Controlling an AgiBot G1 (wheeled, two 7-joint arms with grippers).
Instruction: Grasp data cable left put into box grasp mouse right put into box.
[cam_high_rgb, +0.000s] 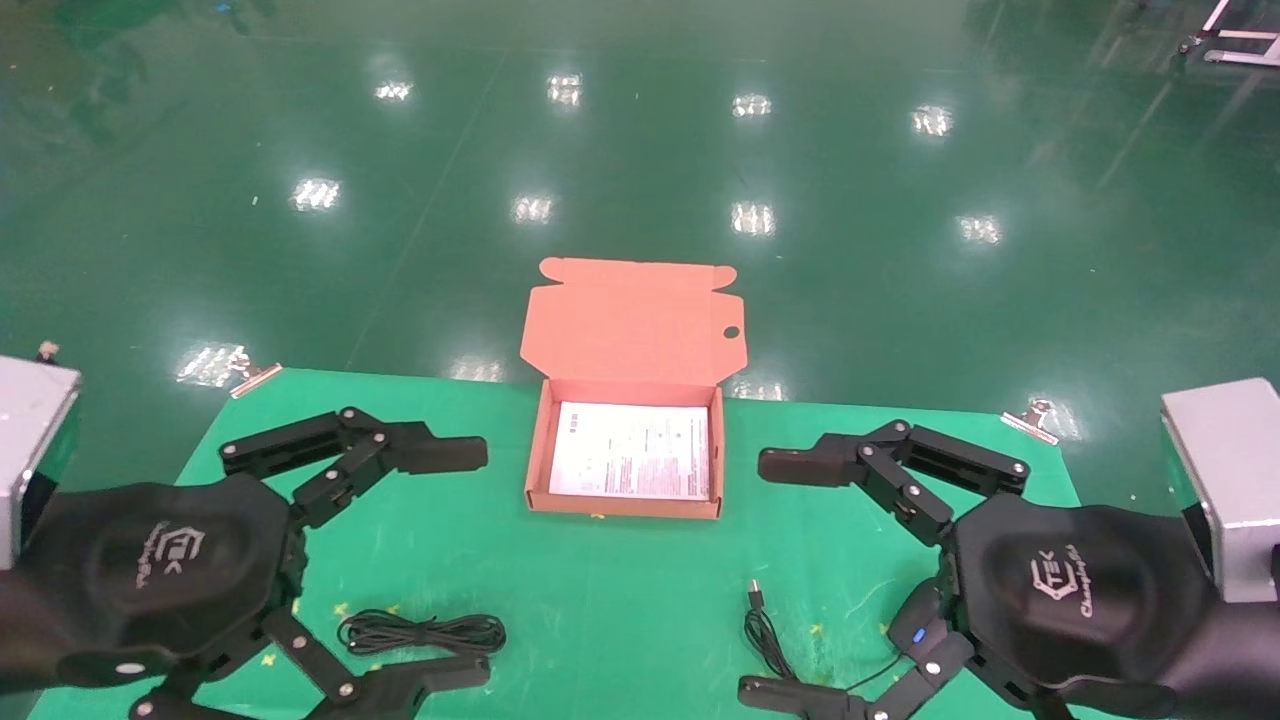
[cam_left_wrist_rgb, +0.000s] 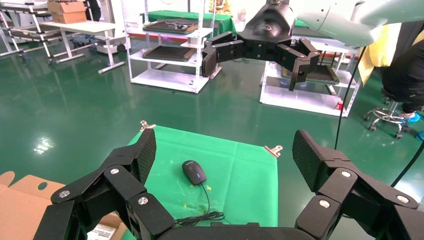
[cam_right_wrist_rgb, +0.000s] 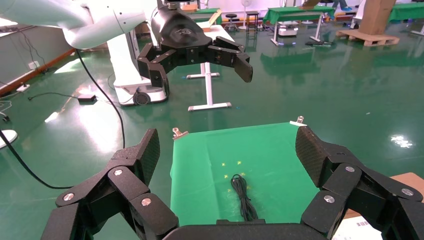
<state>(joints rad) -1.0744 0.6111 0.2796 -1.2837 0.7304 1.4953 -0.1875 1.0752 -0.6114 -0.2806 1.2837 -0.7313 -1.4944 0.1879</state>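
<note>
The salmon-orange box (cam_high_rgb: 537, 455) stands open at the table's far middle, lid flap up, with a white printed sheet (cam_high_rgb: 632, 450) inside. The data cable (cam_high_rgb: 420, 632), a flat black oval bundle, lies front left, on the table, far below my open left gripper (cam_high_rgb: 455, 565); it also shows in the right wrist view (cam_right_wrist_rgb: 242, 197). The black mouse (cam_high_rgb: 915, 620) with its blue spot lies front right, partly hidden under my right hand; its cord (cam_high_rgb: 765, 630) runs left. The left wrist view shows the mouse (cam_left_wrist_rgb: 194, 172) whole. My right gripper (cam_high_rgb: 778, 578) is open and empty above the table.
A green cloth (cam_high_rgb: 600, 600) covers the table, held by metal clips (cam_high_rgb: 255, 378) at the far corners (cam_high_rgb: 1030, 420). Grey blocks stand at the left edge (cam_high_rgb: 35, 420) and the right edge (cam_high_rgb: 1225, 470). Shiny green floor lies beyond.
</note>
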